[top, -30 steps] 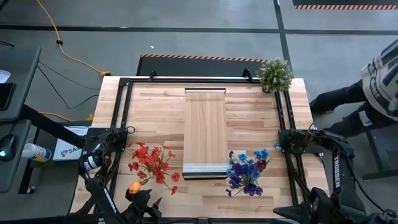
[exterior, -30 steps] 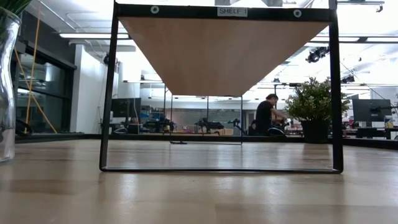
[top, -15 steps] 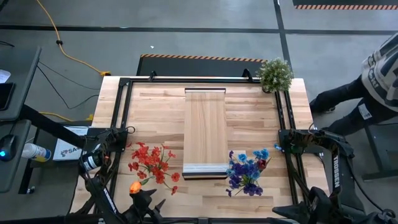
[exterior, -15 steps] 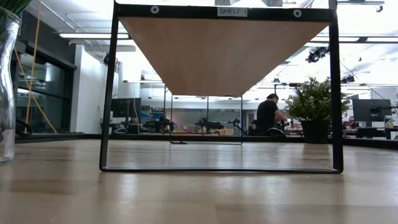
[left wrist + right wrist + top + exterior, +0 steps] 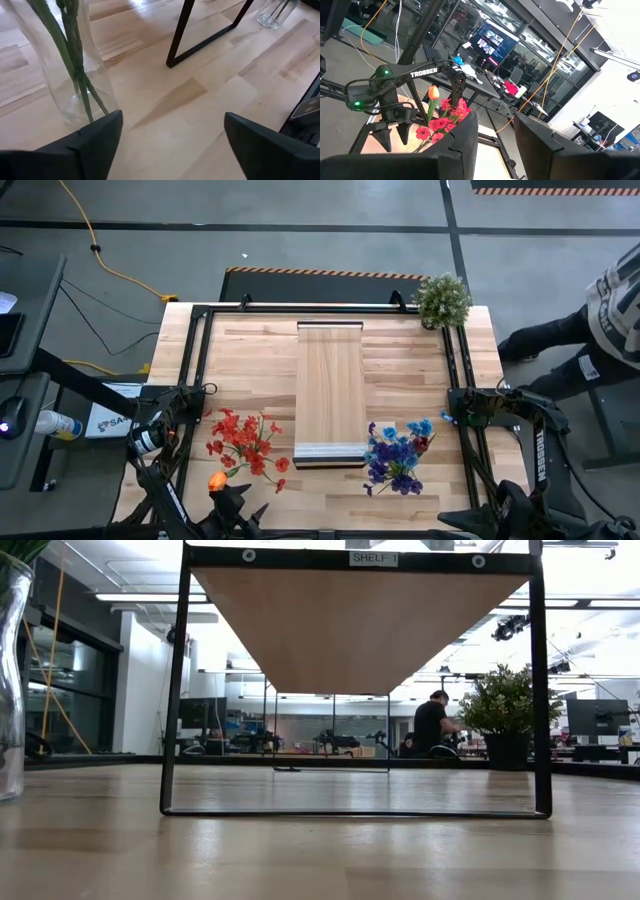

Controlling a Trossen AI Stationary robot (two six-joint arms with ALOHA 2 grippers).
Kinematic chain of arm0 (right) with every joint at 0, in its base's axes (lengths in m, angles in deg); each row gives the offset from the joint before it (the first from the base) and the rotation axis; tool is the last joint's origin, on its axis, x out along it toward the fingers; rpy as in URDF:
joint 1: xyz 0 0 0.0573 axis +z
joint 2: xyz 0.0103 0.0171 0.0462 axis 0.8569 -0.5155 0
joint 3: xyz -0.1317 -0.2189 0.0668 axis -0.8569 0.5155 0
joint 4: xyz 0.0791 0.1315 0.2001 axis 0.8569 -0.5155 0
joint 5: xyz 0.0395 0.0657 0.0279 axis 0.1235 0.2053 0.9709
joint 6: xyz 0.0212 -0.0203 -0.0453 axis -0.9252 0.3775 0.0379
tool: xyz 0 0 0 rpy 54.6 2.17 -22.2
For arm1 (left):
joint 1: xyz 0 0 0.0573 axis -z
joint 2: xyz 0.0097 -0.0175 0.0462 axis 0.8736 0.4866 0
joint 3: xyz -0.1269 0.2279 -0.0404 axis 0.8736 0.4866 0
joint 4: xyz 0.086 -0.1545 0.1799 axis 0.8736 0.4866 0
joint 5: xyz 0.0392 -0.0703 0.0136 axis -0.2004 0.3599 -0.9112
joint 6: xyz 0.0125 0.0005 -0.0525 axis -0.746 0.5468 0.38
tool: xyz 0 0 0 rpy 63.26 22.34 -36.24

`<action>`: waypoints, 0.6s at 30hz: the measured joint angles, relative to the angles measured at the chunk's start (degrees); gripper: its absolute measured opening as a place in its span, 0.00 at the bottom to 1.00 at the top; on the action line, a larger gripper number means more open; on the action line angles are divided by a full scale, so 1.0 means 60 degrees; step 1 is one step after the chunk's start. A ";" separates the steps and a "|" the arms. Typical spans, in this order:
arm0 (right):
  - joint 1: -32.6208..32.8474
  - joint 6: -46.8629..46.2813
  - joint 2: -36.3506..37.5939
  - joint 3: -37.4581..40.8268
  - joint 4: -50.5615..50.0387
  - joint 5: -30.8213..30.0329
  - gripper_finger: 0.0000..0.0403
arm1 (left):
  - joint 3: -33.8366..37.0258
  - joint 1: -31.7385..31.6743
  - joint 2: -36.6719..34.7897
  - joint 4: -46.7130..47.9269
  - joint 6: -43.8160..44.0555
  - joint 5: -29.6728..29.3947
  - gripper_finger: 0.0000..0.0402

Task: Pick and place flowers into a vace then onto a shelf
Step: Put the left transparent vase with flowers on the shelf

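Since the earlier high view, the left gripper (image 5: 240, 515) at the near table edge has spread its fingers wider; nothing else on the table has shifted. Its two dark fingers (image 5: 95, 142) stand well apart with bare tabletop between them, holding nothing. Just beside them stands a clear glass vase (image 5: 65, 75) with green stems inside. From above, that vase carries the red flowers (image 5: 245, 442), with one orange tulip head (image 5: 217, 480) closest to the left gripper.

A second bunch, the blue and purple flowers (image 5: 398, 453), stands on the right side of the table, near the shelf's pale end strip. The shelf (image 5: 330, 390), a light wood plank on a black frame, runs down the table's middle and is bare on top. A bushy potted plant (image 5: 442, 300) sits at the far right corner.

The right gripper (image 5: 495, 140) is lifted off the table, fingers slightly parted, pinching nothing. A person (image 5: 432, 728) shows in the room behind.
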 joint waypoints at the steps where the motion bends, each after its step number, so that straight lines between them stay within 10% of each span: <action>1: 0.0000 0.0000 0.0000 0.0000 0.0000 0.0001 0.29 | 0.0000 0.0000 0.0000 0.0012 -0.0002 0.0022 0.97; 18: 0.0003 -0.0007 0.0000 0.0000 0.0000 0.0000 0.29 | -0.0007 0.0000 0.0000 0.0231 -0.0176 0.0690 0.85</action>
